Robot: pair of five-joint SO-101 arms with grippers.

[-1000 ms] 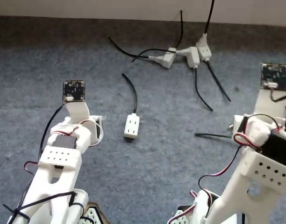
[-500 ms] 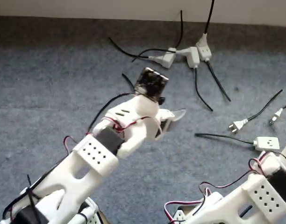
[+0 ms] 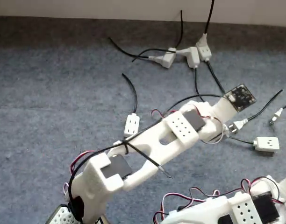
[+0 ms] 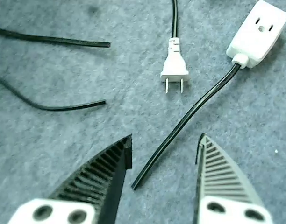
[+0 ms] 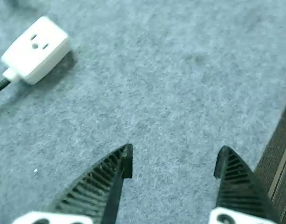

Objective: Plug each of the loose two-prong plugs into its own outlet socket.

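Soft, even, moderately bright light, faint shadow just beside the outlet socket (image 5: 34,50)

The left arm (image 3: 180,128) was white plastic with small round holes, red and black wires (image 3: 155,112), and ribbed, pointed fingers (image 4: 105,172).

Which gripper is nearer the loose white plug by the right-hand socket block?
Left. The left gripper hangs open just short of the plug; the right gripper hangs open over carpet near the socket block.
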